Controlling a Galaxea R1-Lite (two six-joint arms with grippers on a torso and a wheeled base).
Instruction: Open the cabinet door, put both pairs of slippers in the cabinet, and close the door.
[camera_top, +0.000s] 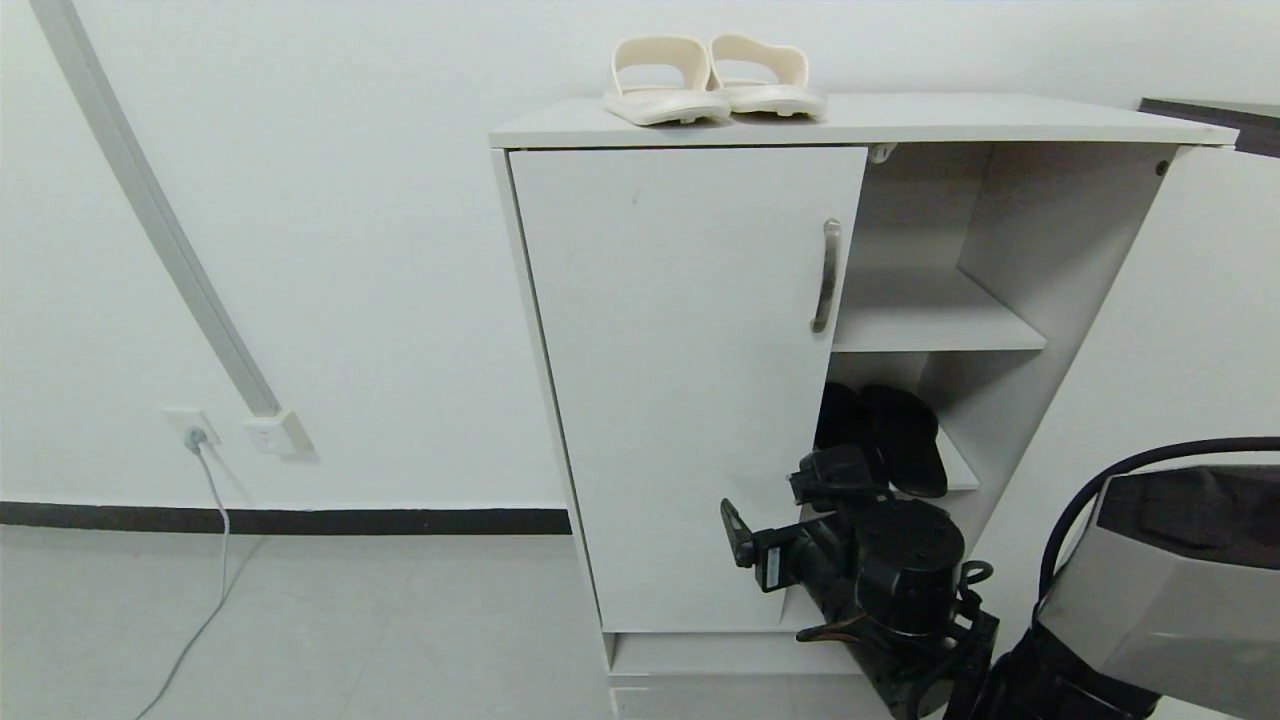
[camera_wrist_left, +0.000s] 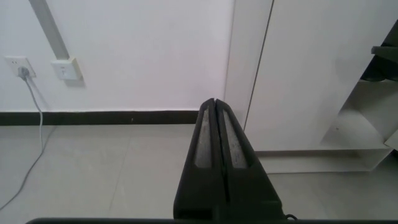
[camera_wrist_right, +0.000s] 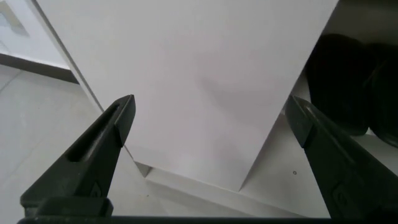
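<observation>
The right gripper (camera_top: 788, 505) is spread wide and holds nothing. The closed white wooden cabinet door (camera_top: 690, 380) lies ahead between its fingers, with the pair of black rubber slippers (camera_top: 890, 435) shelved just beyond one fingertip. The pair of cream foam slippers (camera_top: 715, 80) sits well above, on the cabinet top (camera_top: 1000, 120). The left gripper (camera_wrist_left: 214, 112) is pressed together, empty.

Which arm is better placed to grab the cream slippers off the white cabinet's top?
Likely the right. The right gripper is open before the white wooden cabinet, beside the shelved black slippers. The left gripper is shut, low off to the side. The cream slip-on slippers sit high above both.
</observation>
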